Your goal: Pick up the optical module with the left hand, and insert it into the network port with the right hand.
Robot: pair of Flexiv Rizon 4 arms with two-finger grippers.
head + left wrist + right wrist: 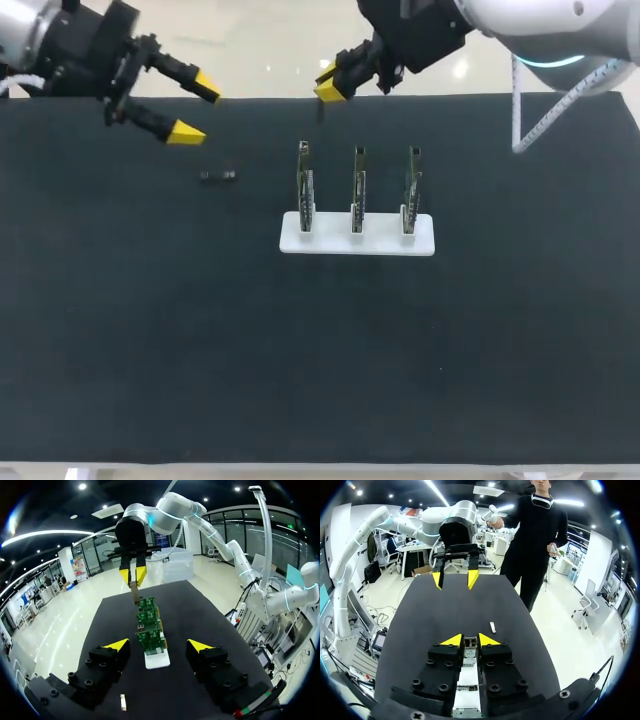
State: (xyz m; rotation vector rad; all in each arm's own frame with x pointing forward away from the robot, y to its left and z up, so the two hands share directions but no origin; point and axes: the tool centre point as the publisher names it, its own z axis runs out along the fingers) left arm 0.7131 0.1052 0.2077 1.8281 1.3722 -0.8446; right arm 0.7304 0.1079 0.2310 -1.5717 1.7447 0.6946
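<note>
My right gripper (327, 86) hangs over the table's far edge, shut on a small dark optical module (320, 109) that points down from its yellow tips. It is just behind the leftmost of three upright green port boards (357, 190). In the left wrist view that gripper (133, 575) holds the module (135, 593) above the far end of the board row (150, 625). My left gripper (197, 108) is open and empty at the far left. In its own view the left gripper (158, 645) faces the boards. The right wrist view shows my right gripper (469, 640) narrowly closed over the boards.
The boards stand on a white base (420, 243) at mid-table. A second small dark module (218, 176) lies flat on the black mat left of the boards; it shows beside my left finger (123, 702) and ahead of my right gripper (492, 627).
</note>
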